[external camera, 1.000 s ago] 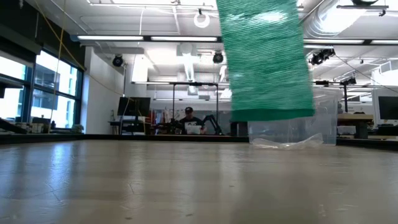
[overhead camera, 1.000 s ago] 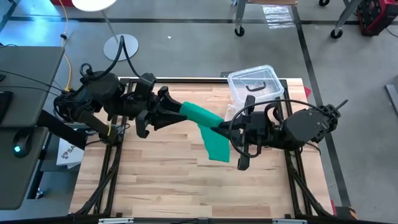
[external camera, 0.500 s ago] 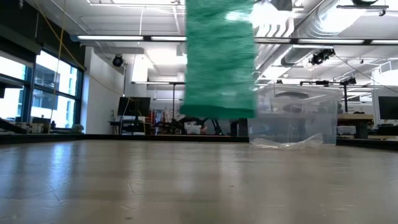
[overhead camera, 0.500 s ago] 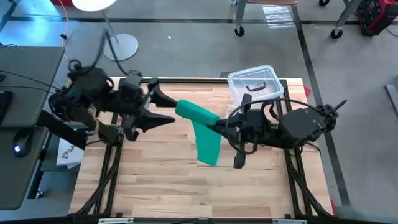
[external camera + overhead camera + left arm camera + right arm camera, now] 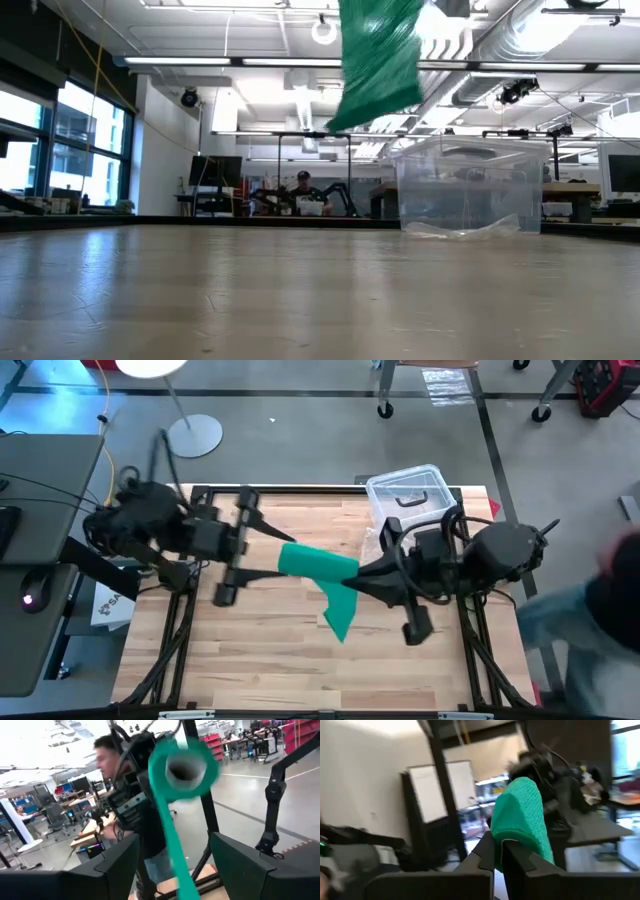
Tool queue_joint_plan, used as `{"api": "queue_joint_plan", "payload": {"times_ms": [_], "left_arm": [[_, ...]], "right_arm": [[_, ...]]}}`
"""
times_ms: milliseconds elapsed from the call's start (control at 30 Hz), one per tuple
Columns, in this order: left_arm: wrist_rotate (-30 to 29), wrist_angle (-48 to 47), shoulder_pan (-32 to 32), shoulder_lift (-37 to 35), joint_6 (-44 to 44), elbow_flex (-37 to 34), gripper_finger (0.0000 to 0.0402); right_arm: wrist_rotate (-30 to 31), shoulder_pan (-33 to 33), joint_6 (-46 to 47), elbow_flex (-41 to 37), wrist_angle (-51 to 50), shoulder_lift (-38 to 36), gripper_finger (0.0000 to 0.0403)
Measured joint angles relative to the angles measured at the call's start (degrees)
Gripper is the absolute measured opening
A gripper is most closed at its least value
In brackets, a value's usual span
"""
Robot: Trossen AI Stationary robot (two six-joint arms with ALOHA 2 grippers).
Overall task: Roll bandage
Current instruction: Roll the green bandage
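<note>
The green bandage (image 5: 315, 560) is a short roll held high over the table's middle. Its loose tail (image 5: 340, 612) hangs below the roll, and the low view shows the tail (image 5: 380, 55) clear of the wood. My right gripper (image 5: 352, 573) is shut on the roll's right end. My left gripper (image 5: 255, 550) stands open just left of the roll and points level at it, touching nothing. In the left wrist view the roll's hollow end (image 5: 184, 767) faces that gripper, ahead of its spread fingers (image 5: 120, 865). My right gripper pinches the bandage between its two fingers (image 5: 485, 851) at the roll's end nearest to it (image 5: 517, 837); how many layers I cannot tell. The fingers come about level from the table's right. The roll is lifted clear, with the tail hanging slack below.
A clear plastic box (image 5: 408, 495) with a black handle stands at the table's far right, with crinkly plastic beside it (image 5: 460, 228). A person (image 5: 590, 620) stands off the table's right edge. The wooden tabletop (image 5: 250, 650) is bare in front.
My left gripper has let go of the roll's left end, drawn back toward the table's left edge and rolled about its own axis. My right gripper has turned and tipped up with the bandage; the tail has twisted and swung, and its lower end hangs higher.
</note>
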Motion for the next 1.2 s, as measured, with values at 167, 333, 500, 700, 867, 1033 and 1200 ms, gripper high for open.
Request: {"api": "queue_joint_plan", "payload": {"times_ms": [167, 333, 500, 700, 867, 1033, 1200], "left_arm": [[0.15, 8.21, 0.14, 4.25, -0.43, -0.04, 0.0243], [-2.11, 16.23, 0.13, 7.33, -1.9, -0.04, 0.0241], [-3.84, 17.85, 1.03, 7.84, 1.75, -0.04, 0.0168], [-5.91, 18.5, 2.31, 7.84, 7.01, -0.04, 0.0014], [-15.1, 15.81, 2.35, 7.65, 13.48, -0.02, 0.0003], [-17.74, 6.47, 2.35, 6.03, 13.57, 0.02, 0.0001], [-16.03, -2.87, 2.35, 5.28, 6.35, 0.02, 0.0001]], "right_arm": [[-1.64, -0.17, 0.9, 0.0, 2.07, -0.31, 0.0004], [-1.74, -0.16, 1.31, 0.0, 2.18, -0.31, 0.0004], [-5.13, -0.1, 3.58, 0.0, 2.21, -0.31, 0.0004], [-9.03, -0.1, 6.89, 0.0, 2.28, -0.31, 0.0004], [-12.24, -0.1, 9.44, 0.0, 2.35, -0.31, 0.0004], [-12.8, 0.6, 9.39, 0.0, 2.3, -0.31, 0.0004], [-12.19, 0.9, 6.96, 0.0, 2.6, -0.31, 0.0004]]}}
